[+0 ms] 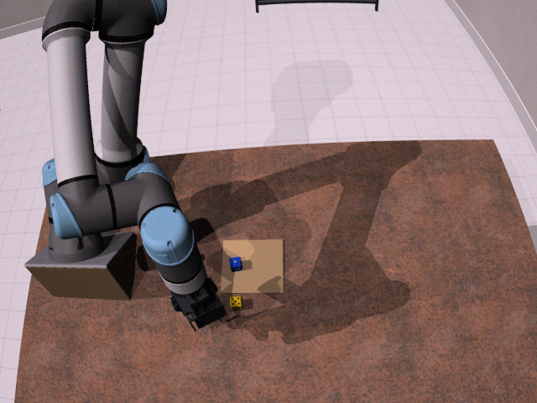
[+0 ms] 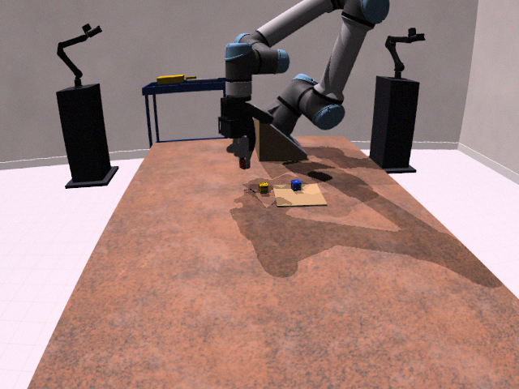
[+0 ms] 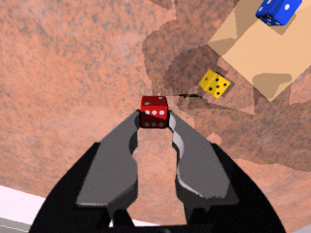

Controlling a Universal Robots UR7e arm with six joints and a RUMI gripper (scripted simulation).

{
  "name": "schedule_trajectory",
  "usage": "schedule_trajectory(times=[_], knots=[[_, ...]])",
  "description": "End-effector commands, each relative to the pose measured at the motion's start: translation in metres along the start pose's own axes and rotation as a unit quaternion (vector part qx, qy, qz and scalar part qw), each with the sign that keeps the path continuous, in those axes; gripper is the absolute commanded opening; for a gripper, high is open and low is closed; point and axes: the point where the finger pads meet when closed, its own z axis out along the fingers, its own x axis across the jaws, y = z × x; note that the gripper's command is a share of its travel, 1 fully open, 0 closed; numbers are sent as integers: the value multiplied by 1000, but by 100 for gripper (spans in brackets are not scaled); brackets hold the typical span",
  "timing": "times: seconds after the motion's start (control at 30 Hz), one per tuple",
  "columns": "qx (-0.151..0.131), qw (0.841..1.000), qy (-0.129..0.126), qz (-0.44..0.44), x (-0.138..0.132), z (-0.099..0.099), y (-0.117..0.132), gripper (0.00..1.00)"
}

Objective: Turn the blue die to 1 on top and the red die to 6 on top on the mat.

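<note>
My gripper [image 2: 244,161] [image 3: 154,111] is shut on the red die [image 2: 242,164] [image 3: 154,103] and holds it above the table, left of the yellow die in the wrist view. The red die shows a two face and a six face to the wrist camera; the top view does not show it. The blue die [image 1: 235,264] [image 2: 295,185] [image 3: 279,10] sits flat on the tan mat [image 1: 268,264] [image 2: 299,198] [image 3: 267,58], near its left edge in the top view, with 1 on top. The yellow die [image 1: 235,302] [image 2: 263,187] [image 3: 215,84] sits flat on the table beside the mat, with 5 on top.
The arm's wedge-shaped base [image 1: 82,277] [image 2: 276,146] stands at the robot end of the table [image 1: 412,347] [image 2: 251,327]. Arm shadows cross the table and parts of the mat. The yellow die stands between the gripper and the mat in the wrist view.
</note>
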Motion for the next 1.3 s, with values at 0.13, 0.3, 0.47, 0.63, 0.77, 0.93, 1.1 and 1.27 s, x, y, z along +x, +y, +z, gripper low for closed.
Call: schedule_trajectory(times=[0.13, 0.3, 0.47, 0.63, 0.77, 0.93, 1.1, 1.27], knots=[[4, 1000, 0, 0, -1, -42, -1, 6], [4, 1000, 0, 0, -1, -45, -1, 6], [4, 1000, 0, 0, -1, -45, -1, 6], [4, 1000, 0, 1, 0, -45, -2, 6], [3, 1000, -1, 14, 10, -46, -2, 6], [0, 999, -2, 54, 42, -49, -7, 6], [-2, 994, -3, 113, 90, -51, -19, 6], [-1, 989, -2, 150, 122, -51, -30, 6]])
